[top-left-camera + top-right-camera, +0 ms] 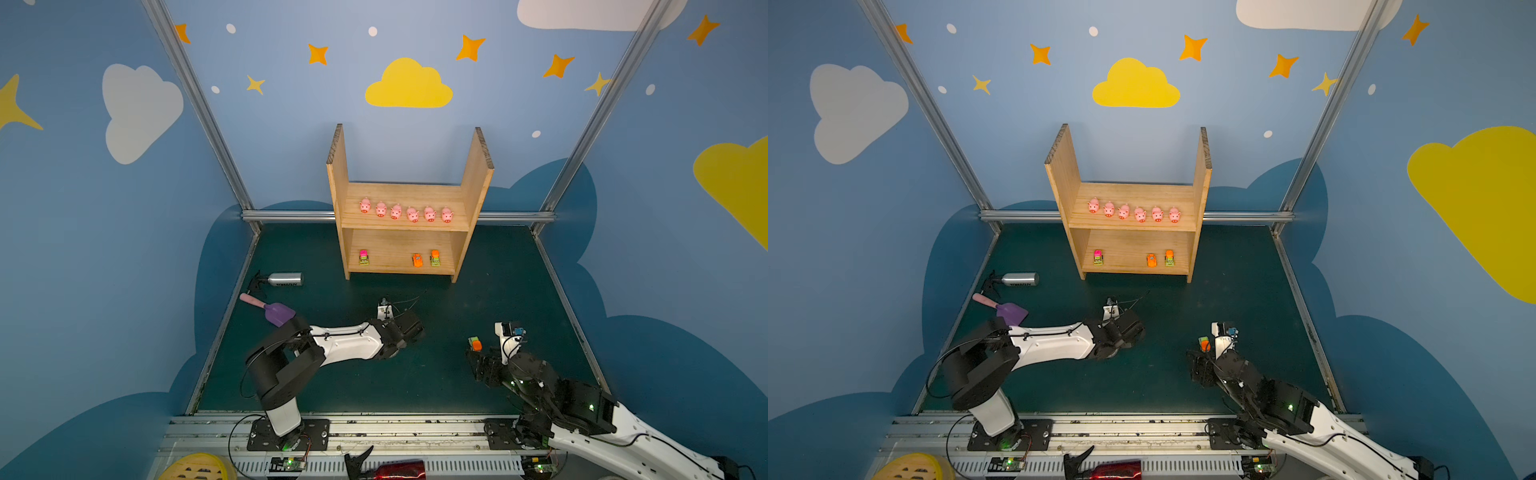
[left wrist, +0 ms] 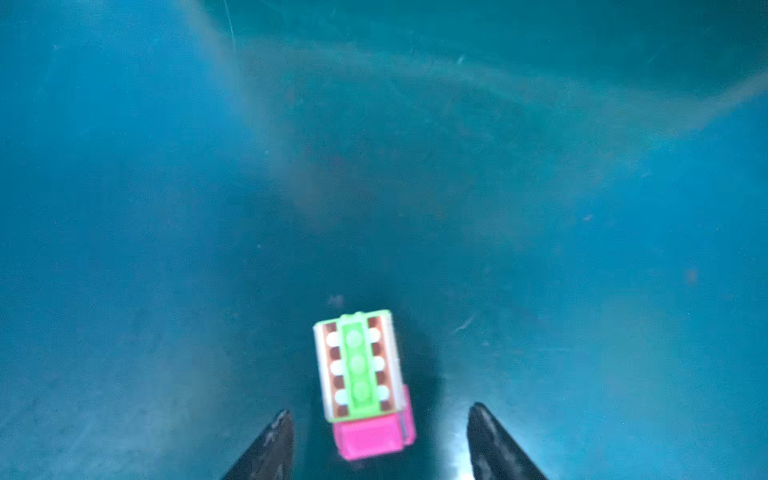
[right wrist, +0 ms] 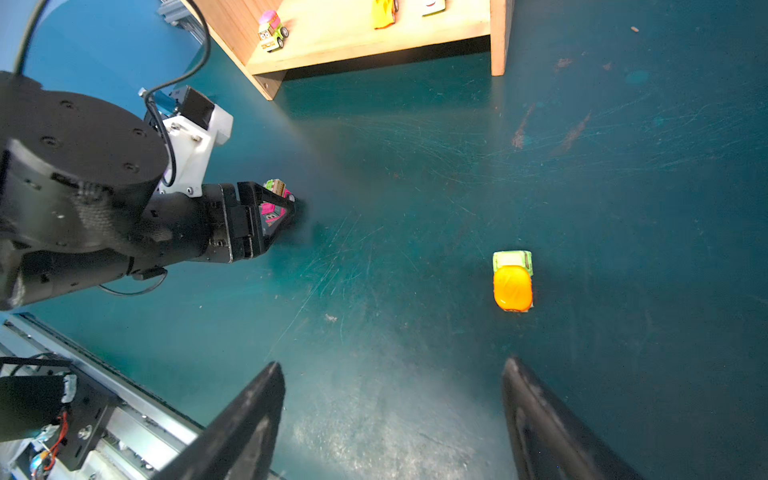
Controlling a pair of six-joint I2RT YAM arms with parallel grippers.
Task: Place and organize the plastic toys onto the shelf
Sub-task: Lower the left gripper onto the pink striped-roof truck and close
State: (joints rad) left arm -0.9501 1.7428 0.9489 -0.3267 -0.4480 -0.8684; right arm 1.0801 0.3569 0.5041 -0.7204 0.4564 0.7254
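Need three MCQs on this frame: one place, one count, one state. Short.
1. Where do the six tiny pink plastic pigs stand?
A. upper board of the light wooden shelf
B. its lower board
C. the table
2. How many small toy vehicles are on the shelf's lower board?
A. two
B. three
C. five
3. The right gripper is:
A. shut on a pig
B. open, holding nothing
C. out of view
Key: 1 A, the pigs line the upper board; 2 B, three sit there in both top views; 3 B, its jaws stand apart, the orange-and-green toy vehicle lying untouched beyond them.
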